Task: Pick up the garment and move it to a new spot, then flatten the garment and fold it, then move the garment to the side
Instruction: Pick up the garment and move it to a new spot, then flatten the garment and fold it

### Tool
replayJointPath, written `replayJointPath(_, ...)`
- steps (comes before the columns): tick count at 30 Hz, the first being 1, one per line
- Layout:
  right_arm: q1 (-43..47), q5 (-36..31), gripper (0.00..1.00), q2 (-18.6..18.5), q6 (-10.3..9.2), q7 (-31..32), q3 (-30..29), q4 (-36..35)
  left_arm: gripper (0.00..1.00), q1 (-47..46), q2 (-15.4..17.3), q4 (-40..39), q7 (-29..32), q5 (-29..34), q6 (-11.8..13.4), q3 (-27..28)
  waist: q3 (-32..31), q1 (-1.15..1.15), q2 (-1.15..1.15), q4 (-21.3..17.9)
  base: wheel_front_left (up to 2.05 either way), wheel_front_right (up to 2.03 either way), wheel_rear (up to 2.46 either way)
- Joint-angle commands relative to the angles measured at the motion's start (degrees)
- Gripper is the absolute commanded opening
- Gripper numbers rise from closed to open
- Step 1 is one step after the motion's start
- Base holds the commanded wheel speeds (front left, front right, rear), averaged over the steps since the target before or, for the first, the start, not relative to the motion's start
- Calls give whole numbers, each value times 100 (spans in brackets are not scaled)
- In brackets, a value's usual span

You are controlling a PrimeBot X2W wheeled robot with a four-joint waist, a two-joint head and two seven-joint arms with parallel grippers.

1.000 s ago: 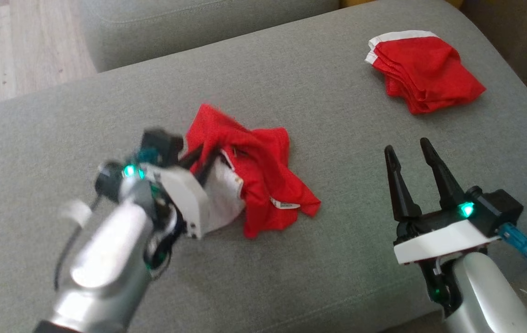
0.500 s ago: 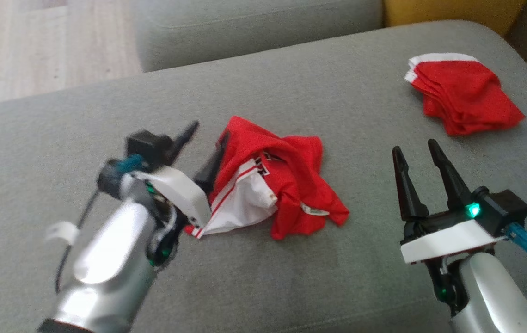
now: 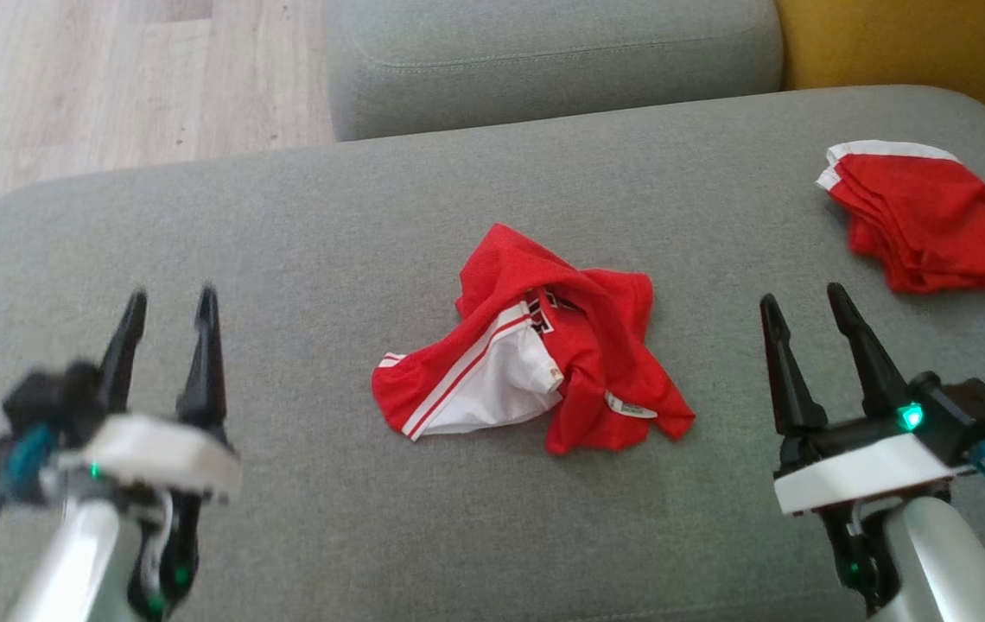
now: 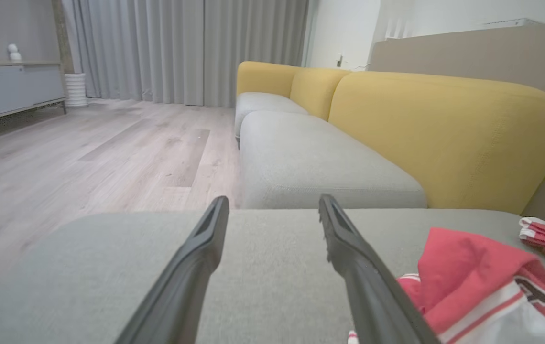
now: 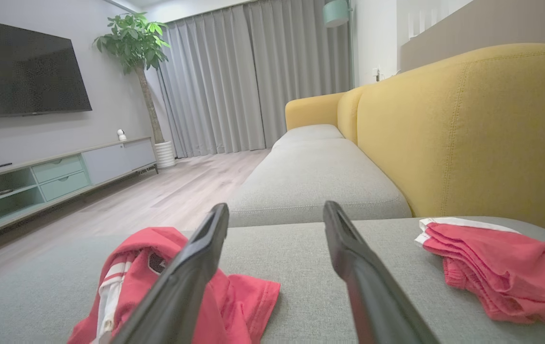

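A crumpled red garment [image 3: 596, 345] with a white panel and striped trim is seen lying near the middle of the grey sofa cushion [image 3: 285, 225], bunched up rather than flattened. The left fingers [image 3: 203, 363], blurred in the head view, are held above the cushion's near left part, well apart from the garment. They are spread wide and nothing is gripped between them; in the left wrist view bare cushion fabric is seen in the gap. The right fingers [image 3: 786, 371] are held above the cushion's near right part, likewise spread wide and empty, clear of the cloth. A folded red pile [image 3: 924, 225] with white edging is laid at the cushion's far right corner. A yellow backrest [image 3: 890, 43] is seen beyond the cushion's far right edge.
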Motion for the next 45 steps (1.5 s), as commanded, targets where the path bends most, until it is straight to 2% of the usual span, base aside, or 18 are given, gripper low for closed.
replayJointPath(1, -83, 53, 100, -75, -4, -8, 57, -205, 100, -200, 159, -283, -62, 92, 55, 299, -3, 0, 0, 4, 0, 0, 0)
replayJointPath(3, -12, 60, 100, -78, -4, -4, 31, -206, 100, 202, -16, -507, -80, 81, 185, 483, -10, 0, 0, -5, 0, 0, 0)
replayJointPath(8, 99, 66, 100, -88, -4, 15, -59, -234, 100, 904, -450, -915, -85, 416, 253, 729, 4, 0, 0, -2, 0, 0, 0)
replayJointPath(21, 139, 80, 100, -131, -4, 209, -20, -222, 100, 1002, -897, -823, -87, 952, -144, 1072, 26, 0, 0, -3, 0, 0, 0)
replayJointPath(25, 120, 218, 100, -184, -4, 675, 191, 7, 100, 967, -1002, -744, -87, 1039, -251, 1109, 49, 0, 0, 42, 0, 0, 0)
replayJointPath(31, -249, 457, 100, -354, -4, 1951, 725, 659, 100, 823, -1131, -637, -87, 1148, -403, 1099, 199, 0, 0, 342, 0, 0, 0)
replayJointPath(35, -506, 621, 100, -318, -4, 2638, 654, 1195, 100, 707, -1195, -551, -87, 1193, -486, 1111, 322, 0, 0, 641, 0, 0, 0)
replayJointPath(41, -739, 598, 100, -180, -4, 2942, 284, 1728, 100, 637, -1245, -476, -87, 1243, -557, 1168, 484, 0, 0, 952, 0, 0, 0)
replayJointPath(45, -863, 637, 100, -116, -4, 2992, 272, 1984, 100, 577, -1269, -416, -87, 1282, -623, 1207, 589, 0, 0, 1101, 0, 0, 0)
